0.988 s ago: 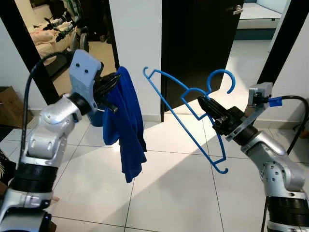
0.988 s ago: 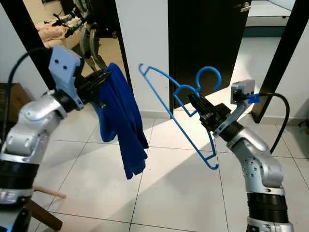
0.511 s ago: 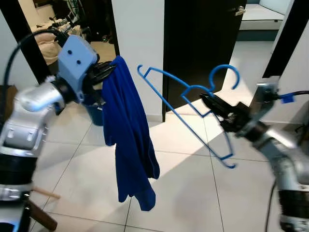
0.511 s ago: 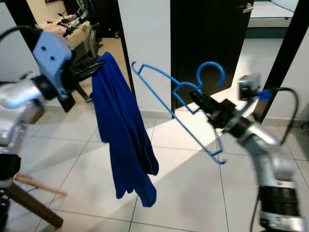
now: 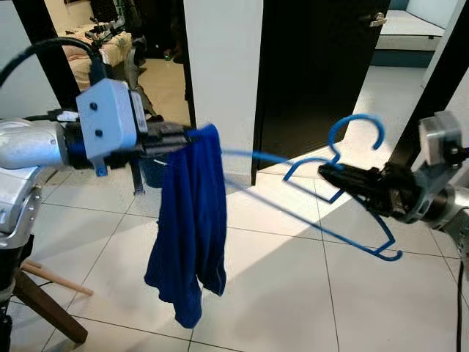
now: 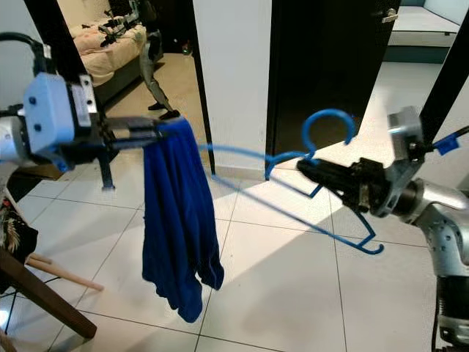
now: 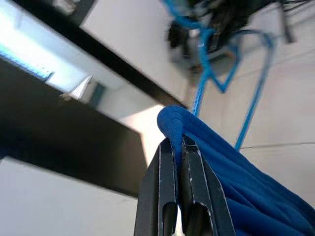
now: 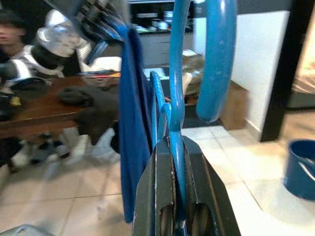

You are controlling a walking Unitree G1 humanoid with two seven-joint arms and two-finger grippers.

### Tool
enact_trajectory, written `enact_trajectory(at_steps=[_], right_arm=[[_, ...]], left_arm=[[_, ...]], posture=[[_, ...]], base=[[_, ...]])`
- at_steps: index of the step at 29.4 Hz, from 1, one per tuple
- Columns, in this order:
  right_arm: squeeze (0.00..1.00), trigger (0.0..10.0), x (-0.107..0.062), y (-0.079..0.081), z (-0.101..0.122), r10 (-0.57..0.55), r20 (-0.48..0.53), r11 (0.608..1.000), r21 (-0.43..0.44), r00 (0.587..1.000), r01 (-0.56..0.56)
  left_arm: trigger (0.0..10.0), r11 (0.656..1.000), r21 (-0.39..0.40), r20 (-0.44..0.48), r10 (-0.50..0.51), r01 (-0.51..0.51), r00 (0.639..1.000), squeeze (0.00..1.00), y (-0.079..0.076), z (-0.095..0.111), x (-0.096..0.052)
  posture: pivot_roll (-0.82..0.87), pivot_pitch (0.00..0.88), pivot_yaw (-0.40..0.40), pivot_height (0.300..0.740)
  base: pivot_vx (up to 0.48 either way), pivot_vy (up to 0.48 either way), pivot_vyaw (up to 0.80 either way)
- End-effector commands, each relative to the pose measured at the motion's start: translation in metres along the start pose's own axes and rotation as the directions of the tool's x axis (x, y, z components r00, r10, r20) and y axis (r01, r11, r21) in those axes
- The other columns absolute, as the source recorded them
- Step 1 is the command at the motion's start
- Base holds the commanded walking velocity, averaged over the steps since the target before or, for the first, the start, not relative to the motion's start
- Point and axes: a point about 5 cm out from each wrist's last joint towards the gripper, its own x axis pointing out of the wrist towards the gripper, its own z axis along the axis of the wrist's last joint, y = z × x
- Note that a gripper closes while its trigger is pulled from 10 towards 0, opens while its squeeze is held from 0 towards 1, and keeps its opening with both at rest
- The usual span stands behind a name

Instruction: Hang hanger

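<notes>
Under me is a floor (image 5: 278,293) of pale square tiles with dark grout lines, and a bright band of sunlight falls across it from the doorway ahead. At my left a wooden leg (image 6: 44,297) stands slanted on the tiles, with a lighter wooden stick (image 6: 62,273) lying beside it. A blue bucket (image 8: 299,167) sits on the floor in my right wrist view.
</notes>
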Motion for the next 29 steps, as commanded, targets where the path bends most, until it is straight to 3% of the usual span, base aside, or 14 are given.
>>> enact_trajectory(at_steps=[1, 10, 15, 21, 24, 29], right_arm=[[0.00, 10.0, -0.004, 0.001, 0.011, 0.048, -0.010, 0.999, -0.020, 0.999, -0.048], [0.00, 10.0, -0.037, -0.008, 0.037, 0.044, 0.012, 0.998, -0.044, 0.999, -0.044], [0.00, 10.0, -0.053, -0.005, 0.053, 0.075, 0.027, 0.996, -0.055, 0.997, -0.073], [0.00, 10.0, -0.050, -0.001, 0.053, 0.136, -0.001, 0.990, -0.037, 0.991, -0.136], [0.00, 10.0, -0.033, -0.013, 0.041, 0.066, -0.061, 0.996, -0.053, 0.996, -0.070], [0.00, 10.0, -0.028, -0.015, 0.036, 0.057, -0.026, 0.998, 0.011, 0.998, -0.056]], left_arm=[[10.0, 0.998, 0.015, -0.031, -0.062, 0.062, 0.998, 0.00, -0.001, 0.001, -0.002], [10.0, 0.993, 0.026, -0.050, -0.112, 0.113, 0.992, 0.00, 0.005, 0.004, -0.010], [10.0, 0.996, 0.013, -0.016, -0.083, 0.083, 0.996, 0.00, 0.019, 0.017, -0.023], [10.0, 0.999, -0.012, 0.026, -0.037, 0.037, 0.999, 0.00, 0.030, 0.022, -0.031], [10.0, 0.998, -0.055, 0.023, -0.015, 0.017, 1.000, 0.00, 0.030, 0.010, -0.030], [10.0, 0.996, -0.089, -0.004, 0.019, -0.019, 1.000, 0.00, 0.025, -0.008, -0.022]], posture=[[0.00, 0.000, 0.028, 0.731], [-0.01, 0.000, 0.038, 0.731], [-0.02, 0.000, 0.041, 0.731], [-0.01, 0.000, 0.038, 0.731], [-0.02, 0.000, 0.039, 0.731], [-0.01, 0.000, 0.038, 0.731]], base=[[0.000, 0.000, 0.00], [0.000, 0.000, 0.00], [0.000, 0.000, 0.00], [0.000, 0.000, 0.00], [0.000, 0.000, 0.00], [0.000, 0.000, -0.63]])
